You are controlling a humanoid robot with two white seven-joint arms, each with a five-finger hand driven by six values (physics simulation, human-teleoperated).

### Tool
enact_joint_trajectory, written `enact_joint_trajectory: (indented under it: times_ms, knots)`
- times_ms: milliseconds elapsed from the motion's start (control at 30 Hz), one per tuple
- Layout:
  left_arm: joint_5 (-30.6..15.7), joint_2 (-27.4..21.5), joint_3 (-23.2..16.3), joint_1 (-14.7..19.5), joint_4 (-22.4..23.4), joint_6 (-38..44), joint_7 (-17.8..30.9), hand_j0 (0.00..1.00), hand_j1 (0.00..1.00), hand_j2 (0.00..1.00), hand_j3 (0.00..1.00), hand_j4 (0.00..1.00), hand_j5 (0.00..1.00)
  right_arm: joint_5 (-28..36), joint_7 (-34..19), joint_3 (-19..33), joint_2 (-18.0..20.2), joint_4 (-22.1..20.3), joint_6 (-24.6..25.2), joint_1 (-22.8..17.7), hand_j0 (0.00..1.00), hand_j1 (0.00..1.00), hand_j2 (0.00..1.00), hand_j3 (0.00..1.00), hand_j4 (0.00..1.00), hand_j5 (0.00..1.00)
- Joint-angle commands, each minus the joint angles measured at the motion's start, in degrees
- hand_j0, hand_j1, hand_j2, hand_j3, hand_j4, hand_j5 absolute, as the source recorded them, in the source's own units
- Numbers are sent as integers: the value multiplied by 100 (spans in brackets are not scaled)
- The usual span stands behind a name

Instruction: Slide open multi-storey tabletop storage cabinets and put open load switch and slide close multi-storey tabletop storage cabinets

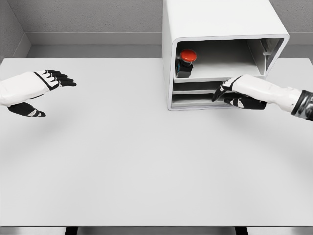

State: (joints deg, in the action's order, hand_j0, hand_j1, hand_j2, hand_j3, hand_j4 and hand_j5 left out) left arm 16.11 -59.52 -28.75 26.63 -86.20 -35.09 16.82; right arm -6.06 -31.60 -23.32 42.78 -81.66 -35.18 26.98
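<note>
Cabinet (220,19) first: we see a white multi-storey storage unit with rounded corners standing at the far edge of the pale bench (146,161), right of the middle, its open front turned toward us. The top compartment is a wide open bay, and in its left part stands the load switch (186,63), upright, with a dark body and a round red cap on top, close to the left inner wall. Below that bay we make out lower open slots (195,95) stacked one over the other, set back within the cabinet's frame. Our right hand (237,93) comes in from the right edge, the white forearm lying across the lower right part of the cabinet front, and the black fingers (220,93) reach leftward against the slot level; they look bent rather than extended, grasping nothing that we can see, though whether the tips actually touch the cabinet we cannot tell. Our left hand (41,90) hangs over the left end of the bench, well apart from the cabinet, released, with the fingers pointing right and the thumb spread below them, holding nothing. A grey wall (98,19) closes the scene behind the bench.
</note>
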Motion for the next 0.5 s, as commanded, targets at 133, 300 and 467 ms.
enact_joint_trajectory:
  times_ms: [133, 300, 467]
  knots:
    - [-38, -7, 10, -71, -2, 9, -3, 100, 100, 100, 100, 100, 100, 351, 14, 47, 493, -316, 18, -167, 55, 55, 55, 55, 55, 55]
    - [-38, -7, 10, -71, -20, 9, -3, 100, 100, 100, 100, 100, 100, 615, 23, 1083, 872, -878, 18, -1169, 64, 64, 64, 64, 64, 64]
    - [-38, -7, 10, -71, -20, 9, -3, 100, 100, 100, 100, 100, 100, 1063, 40, 1760, 1092, -984, 18, -1837, 91, 91, 91, 91, 91, 91]
